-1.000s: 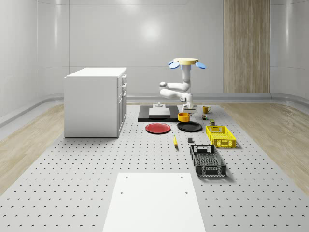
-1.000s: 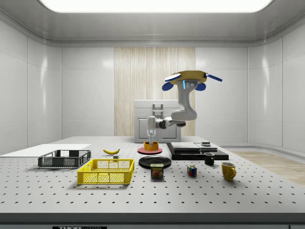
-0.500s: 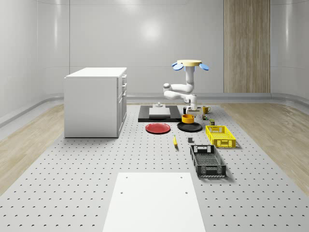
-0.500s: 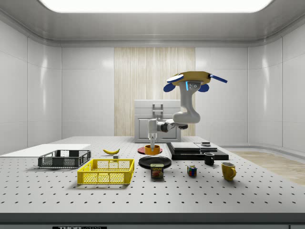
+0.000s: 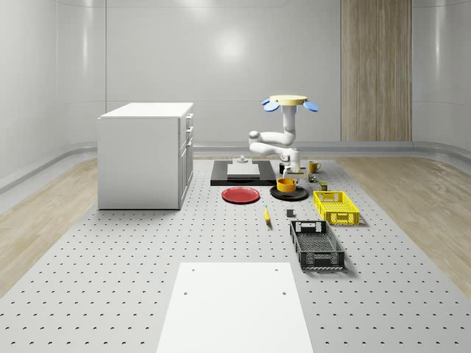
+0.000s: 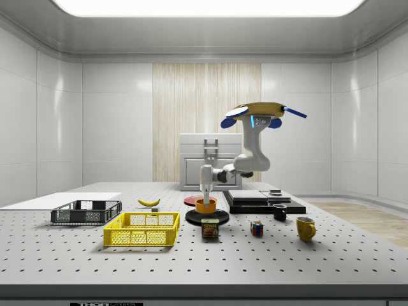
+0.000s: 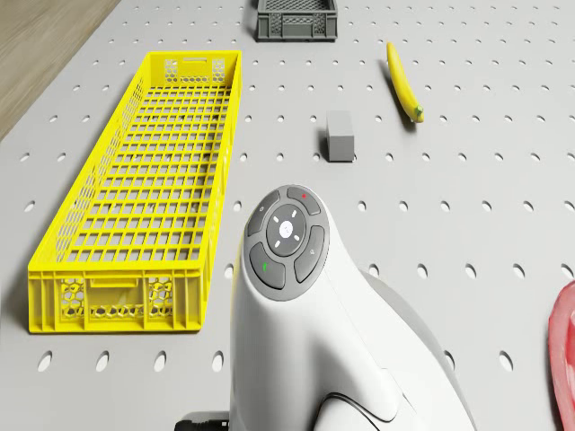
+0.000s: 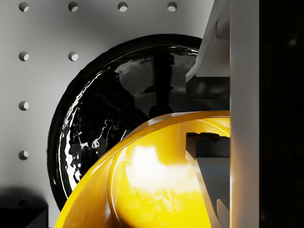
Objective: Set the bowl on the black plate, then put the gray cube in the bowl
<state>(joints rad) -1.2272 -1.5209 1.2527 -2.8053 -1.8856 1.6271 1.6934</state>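
**Bowl carried onto the black plate and released**

Moved since a second ago: the drone (image 6: pixel 263 111) has drifted toward the side view's right and slightly lower, and the arm has swung the orange bowl (image 6: pixel 206 205) off the spot beside the red plate (image 5: pixel 241 195) to a position over the black plate (image 6: pixel 207 217). In the whole-scene view the bowl (image 5: pixel 286 183) went from about 10 o'clock of the black plate (image 5: pixel 289 193) to sitting over its middle.

Hand (image 6: pixel 206 194): open around the bowl's rim, one finger (image 8: pixel 209 159) inside the bowl (image 8: pixel 142 185), the other outside. Wrist view has the black plate (image 8: pixel 85 128) directly under the bowl. Side view suggests the bowl is resting on the plate.

Drone hovers above the desk, over the area near the dark slab (image 6: pixel 262 201), arm reaching down and forward.

Read: step one is nearly done. What's left is backing the open fingers off the bowl, then the cube.

Gray cube (image 7: pixel 340 136) sits untouched on the desk (image 5: pixel 221 250), between the banana (image 7: pixel 404 83) and the yellow crate (image 7: pixel 144 189), with the black crate (image 7: pixel 296 20) beyond. From the black plate that's roughly 6 o'clock in the whole-scene view, near but clear of everything.

Surface: gray perforated desk, flat, with a white panel (image 5: pixel 235 309) at the near end. White cabinet (image 5: pixel 146 154) stands at 9 o'clock. Can (image 6: pixel 210 229), puzzle cube (image 6: pixel 256 228), dark cup (image 6: pixel 279 212) and yellow mug (image 6: pixel 305 228) line the near edge in the side view. Room: pale glossy walls, one wood-panelled section, wood floor around the desk.
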